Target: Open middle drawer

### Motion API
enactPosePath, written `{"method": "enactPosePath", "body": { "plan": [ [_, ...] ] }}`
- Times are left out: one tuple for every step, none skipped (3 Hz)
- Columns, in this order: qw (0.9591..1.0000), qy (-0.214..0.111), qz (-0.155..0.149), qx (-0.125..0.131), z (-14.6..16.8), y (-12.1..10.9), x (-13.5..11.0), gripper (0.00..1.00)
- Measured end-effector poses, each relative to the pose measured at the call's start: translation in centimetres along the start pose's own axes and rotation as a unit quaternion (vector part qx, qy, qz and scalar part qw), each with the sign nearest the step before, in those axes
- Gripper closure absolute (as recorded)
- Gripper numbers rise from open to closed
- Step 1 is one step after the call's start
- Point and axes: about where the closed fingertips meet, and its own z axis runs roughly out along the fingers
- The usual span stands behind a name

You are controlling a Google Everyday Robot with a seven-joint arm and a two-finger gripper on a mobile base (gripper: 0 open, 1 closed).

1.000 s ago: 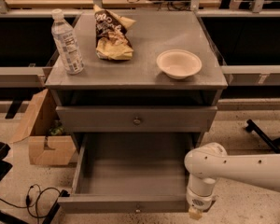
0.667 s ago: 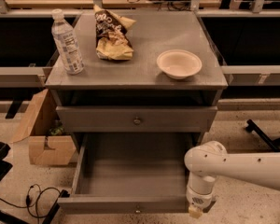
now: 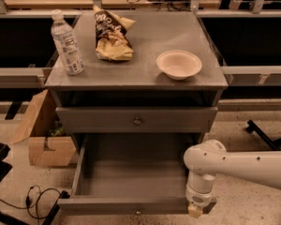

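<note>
Grey metal all over here: the middle drawer (image 3: 131, 171) stands pulled well out from the cabinet, its bare grey tray in plain sight and its small round knob (image 3: 138, 212) at the centre of the low front edge. Right above it, a closed drawer (image 3: 98, 120) with a like knob (image 3: 137, 121) sits flush. The white arm (image 3: 246, 165) reaches in from the right, bends down, and puts the gripper (image 3: 195, 211) at the right end of the open drawer's front, pointing downward. Whether it is apart or together, I cannot tell from this angle. Up on the counter (image 3: 150, 34) we have a clear water bottle (image 3: 67, 43) upright at the left, a crumpled chip bag (image 3: 111, 34) just beside it, and a pale bowl (image 3: 179, 63) to the right. Down on the floor to the left, an open cardboard box (image 3: 42, 137) sits beside the cabinet, with a black cable (image 3: 35, 198) looping in front of it.
</note>
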Motion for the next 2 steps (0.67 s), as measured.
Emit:
{"method": "enactPosePath", "body": {
  "plan": [
    [1.0000,0.000,0.002,-0.001,-0.21,-0.23,-0.15,1.00],
    [1.0000,0.001,0.004,-0.004,-0.47,-0.30,-0.27,1.00]
  ]
}}
